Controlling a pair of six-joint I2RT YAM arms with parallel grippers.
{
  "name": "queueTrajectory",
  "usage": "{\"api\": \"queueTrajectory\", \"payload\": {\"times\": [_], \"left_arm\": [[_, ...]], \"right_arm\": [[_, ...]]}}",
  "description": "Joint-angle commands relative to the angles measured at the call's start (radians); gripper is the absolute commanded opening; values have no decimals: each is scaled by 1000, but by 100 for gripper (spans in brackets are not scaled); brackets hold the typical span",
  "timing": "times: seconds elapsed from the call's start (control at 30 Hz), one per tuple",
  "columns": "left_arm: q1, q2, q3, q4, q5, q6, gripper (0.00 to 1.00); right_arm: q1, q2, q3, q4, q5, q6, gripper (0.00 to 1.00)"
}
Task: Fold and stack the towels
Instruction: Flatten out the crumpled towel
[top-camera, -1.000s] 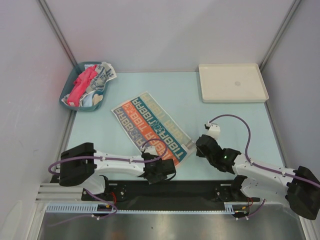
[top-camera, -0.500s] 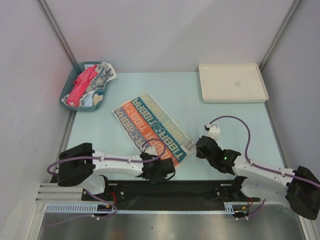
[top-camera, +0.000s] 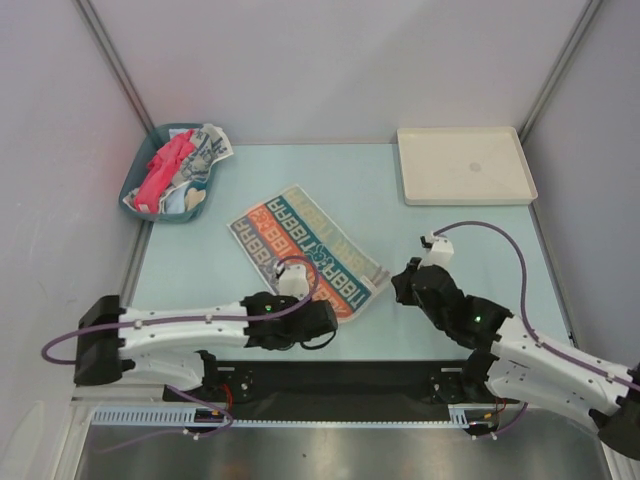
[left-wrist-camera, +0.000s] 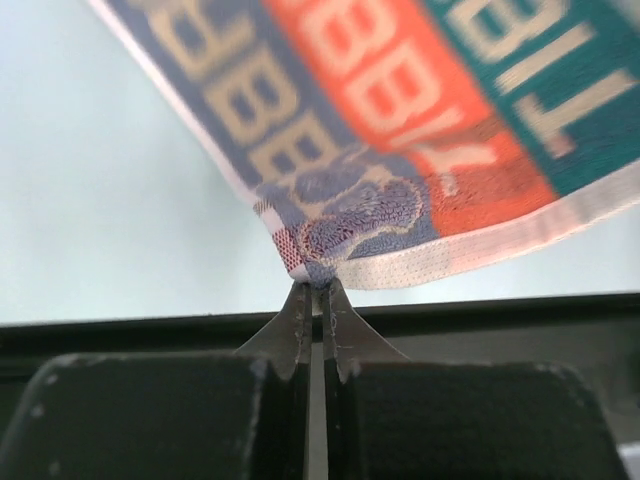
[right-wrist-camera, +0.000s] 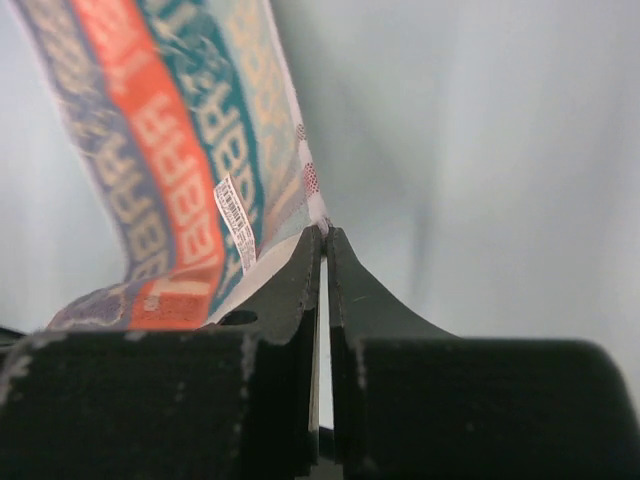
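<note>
Pale blue-green bench fills the space between plain grey walls, with both arms reaching in from the near edge. On the middle of it lies the lettered towel, banded in teal, orange, blue-grey and white, slanting from far left to near right.

The left gripper is pressed together on the towel's near corner; in the left wrist view its fingertips pinch the blue-grey corner at the white hem. The right gripper is likewise clamped on the towel's right-hand corner, and its wrist view shows the fingertips closed on the white edge just beside a small printed label.

At the far left stands a teal bin holding crumpled cloths, among them a red-pink towel and a blue-and-white patterned towel spilling over its rim. A white tray sits at the far right, well apart from the towel.
</note>
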Motion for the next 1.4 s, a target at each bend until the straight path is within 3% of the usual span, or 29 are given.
{"api": "queueTrajectory", "payload": {"times": [0.0, 0.17, 0.27, 0.43, 0.7, 0.9, 1.17, 1.37], "left_arm": [[-5, -123, 141, -96, -185, 245, 0], [-5, -183, 330, -212, -283, 414, 0], [-21, -177, 495, -250, -340, 515, 0], [-47, -179, 632, -247, -372, 620, 0], [-83, -199, 844, -226, -436, 759, 0], [-120, -185, 993, -165, -461, 874, 0], [-210, -127, 1201, -126, -525, 1003, 0], [-210, -143, 1226, -85, -542, 1039, 0]], "right_arm": [[14, -90, 137, -29, 30, -76, 0], [37, -147, 296, -30, -1, -196, 0], [66, -127, 415, -25, -15, -247, 0], [133, -60, 576, -4, -9, -322, 0], [337, 127, 862, 27, 166, -486, 0], [425, 246, 1037, 73, 283, -621, 0], [431, 327, 1163, 113, 336, -713, 0], [434, 326, 1194, 124, 359, -768, 0]]}}
